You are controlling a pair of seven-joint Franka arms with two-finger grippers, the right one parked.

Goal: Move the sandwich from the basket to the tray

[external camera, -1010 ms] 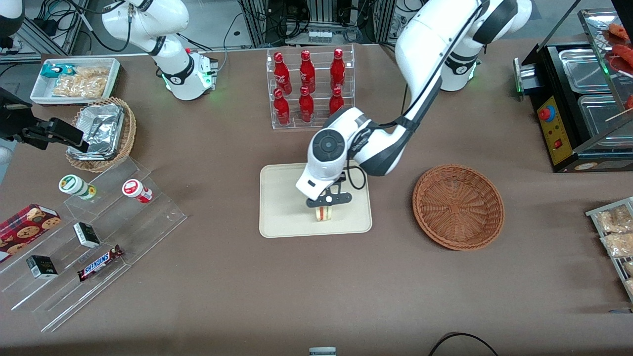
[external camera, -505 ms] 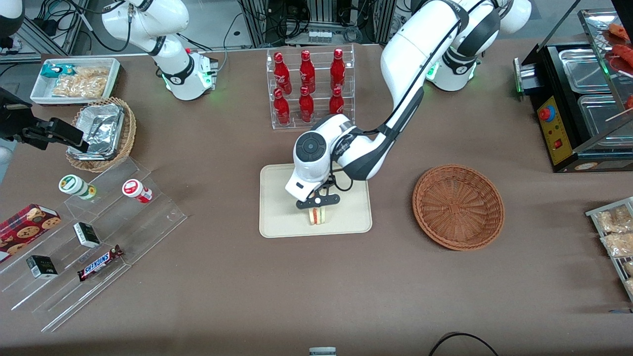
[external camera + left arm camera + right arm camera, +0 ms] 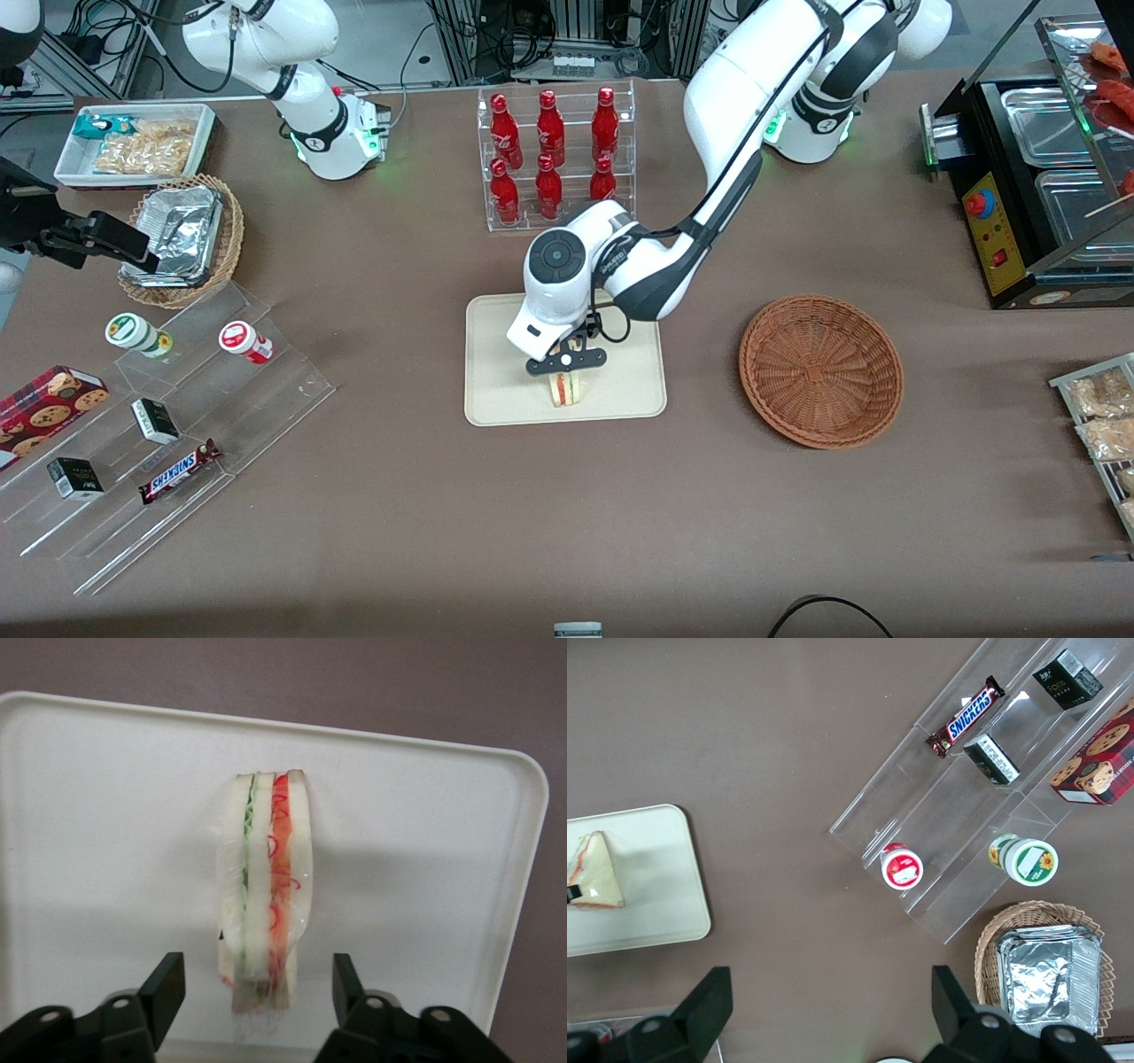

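Cream plastic under white bread: your sandwich (image 3: 263, 895) is down on the tray (image 3: 496, 390), standing on edge with its red, green and yellow layers facing the wrist camera. It sits in the tray's near part, closer to the front camera than the middle. Your gripper (image 3: 257, 997) hangs right over it, and the fingers (image 3: 164, 986) are spread, one on each flank of the wedge with pale tray showing in the gaps, so nothing is clamped. That's a release, by the look of it (the clear wrap around the bread looks loose at the bottom end).

Reddish wicker, the basket (image 3: 821, 369), lies well apart toward the working arm's end of the table, and you can see it holds nothing.

Why the upright pose? The pads took the wedge by its flat bread faces, so it lands standing on a narrow edge. My read: the placing is essentially done. Lift straight up when you go; a sideways drift could tip it over.
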